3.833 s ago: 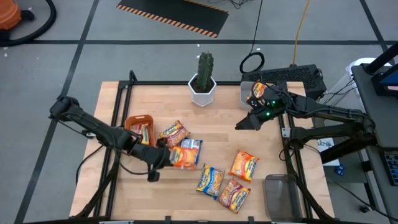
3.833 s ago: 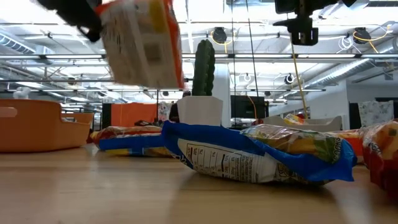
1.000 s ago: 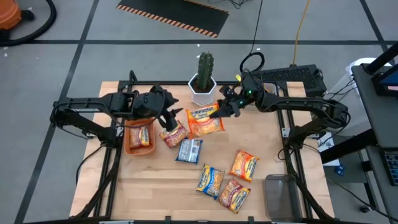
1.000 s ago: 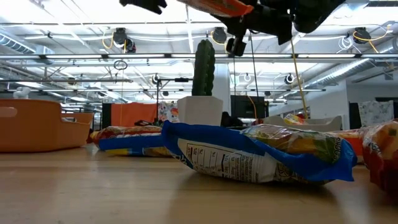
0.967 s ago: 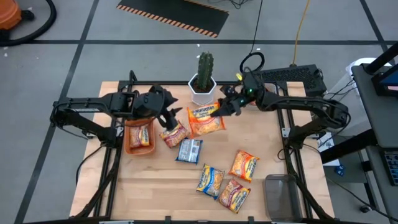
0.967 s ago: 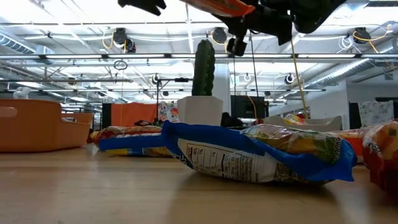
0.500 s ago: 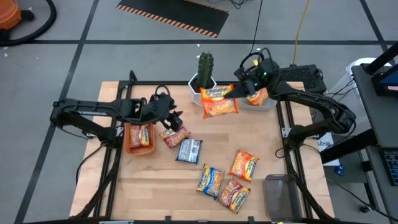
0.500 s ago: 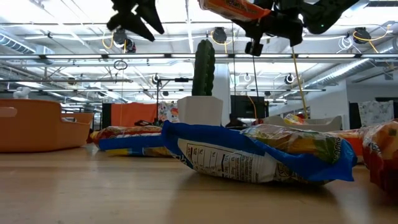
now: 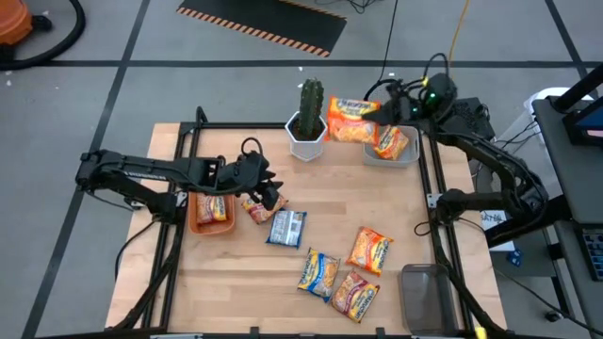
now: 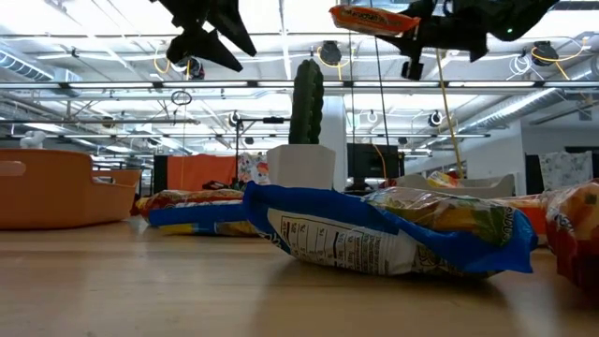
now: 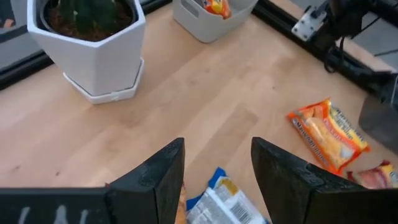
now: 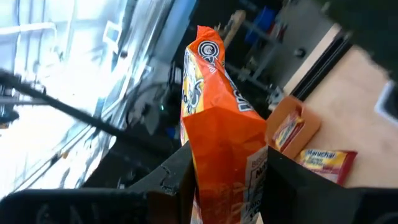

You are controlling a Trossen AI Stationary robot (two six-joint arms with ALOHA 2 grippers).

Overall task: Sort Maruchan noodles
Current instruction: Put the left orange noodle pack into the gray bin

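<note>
My right gripper (image 9: pixel 382 113) is shut on an orange Maruchan noodle packet (image 9: pixel 350 120), held high between the cactus pot (image 9: pixel 307 134) and the grey bin (image 9: pixel 391 149), which holds another packet (image 9: pixel 391 141). My left gripper (image 9: pixel 268 194) hangs open over a red-orange packet (image 9: pixel 254 208) lying flat beside the orange bin (image 9: pixel 193 218); nothing is between its fingers (image 11: pixel 161 177). A blue packet (image 9: pixel 285 227) lies flat just nearer. Two orange packets (image 9: pixel 368 250) (image 9: pixel 353 294) and a blue one (image 9: pixel 318 271) lie flat near the table's front. My right gripper pinches the orange packet's end (image 12: pixel 224 158) between its two fingers, one on each flat face. The fingers come level from the table's right. The packet sticks out from them toward the left, roughly level (image 10: pixel 372 19), lifted well clear of the table.
The cactus in its white pot stands at the far middle, close to the held packet. A clear bin (image 9: pixel 424 294) sits at the near right corner. The orange bin holds a packet (image 9: pixel 213 208). Bare wood lies between the pot and the front packets.
My right gripper has carried the orange packet up and toward the table's far right, from beside the left gripper to a spot next to the grey bin, the packet staying roughly level. My left gripper has moved toward the far edge, over the red-orange packet.
</note>
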